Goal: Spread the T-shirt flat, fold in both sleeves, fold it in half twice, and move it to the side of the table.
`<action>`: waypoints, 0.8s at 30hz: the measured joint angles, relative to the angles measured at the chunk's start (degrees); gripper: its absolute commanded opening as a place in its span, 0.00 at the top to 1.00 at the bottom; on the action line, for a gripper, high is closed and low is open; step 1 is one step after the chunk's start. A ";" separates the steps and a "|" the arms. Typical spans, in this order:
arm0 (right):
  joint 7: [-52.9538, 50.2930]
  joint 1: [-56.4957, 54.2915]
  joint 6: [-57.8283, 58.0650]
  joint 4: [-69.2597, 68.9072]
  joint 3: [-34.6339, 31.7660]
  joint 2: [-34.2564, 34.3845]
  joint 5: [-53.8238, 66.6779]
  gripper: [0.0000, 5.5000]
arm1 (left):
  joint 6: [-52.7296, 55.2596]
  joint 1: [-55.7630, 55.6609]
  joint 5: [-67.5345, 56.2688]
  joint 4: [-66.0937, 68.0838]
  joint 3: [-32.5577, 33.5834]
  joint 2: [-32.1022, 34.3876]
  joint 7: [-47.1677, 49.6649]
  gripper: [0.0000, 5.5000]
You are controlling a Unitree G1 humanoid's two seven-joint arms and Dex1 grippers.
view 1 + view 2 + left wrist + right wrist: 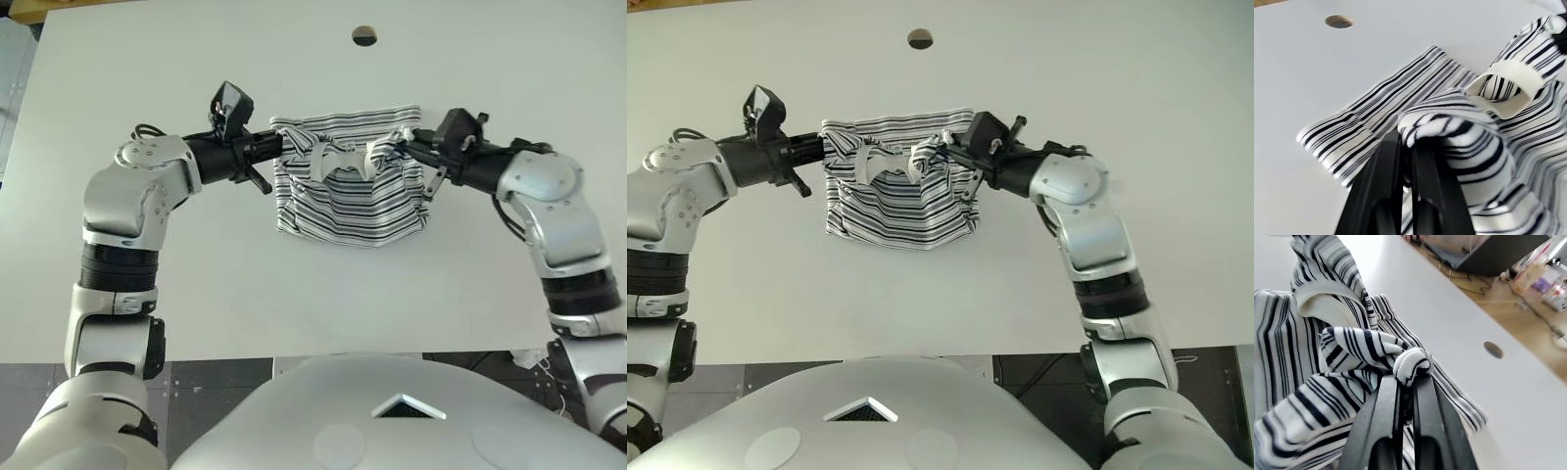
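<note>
A: Tools, what do they hold?
B: Left tool (1406, 143) and right tool (1409, 376) are each clamped on a bunched edge of the striped T-shirt (348, 201). It lies in the middle of the white surface (147, 59).

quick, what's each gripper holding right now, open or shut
left gripper: shut on a bunched edge of the T-shirt
right gripper: shut on the T-shirt's opposite edge
</note>
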 measured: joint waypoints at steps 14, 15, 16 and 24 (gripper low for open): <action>-19.66 -14.67 -10.07 36.71 -4.80 6.05 -9.85 0.76 | -7.57 -5.78 12.08 18.34 3.94 -4.83 12.75 0.76; -19.54 -14.67 -10.54 36.80 -4.54 6.10 -10.09 0.76 | -7.76 -6.16 12.14 18.60 4.60 -4.92 12.95 0.76; -19.35 -14.67 -11.12 36.85 -4.37 6.23 -10.30 0.80 | -7.85 -6.54 12.15 18.74 5.39 -5.04 13.09 0.75; -16.50 -13.68 -15.42 32.53 -2.77 6.88 -11.13 0.98 | -11.19 -4.73 10.71 7.86 6.39 -6.02 9.32 0.91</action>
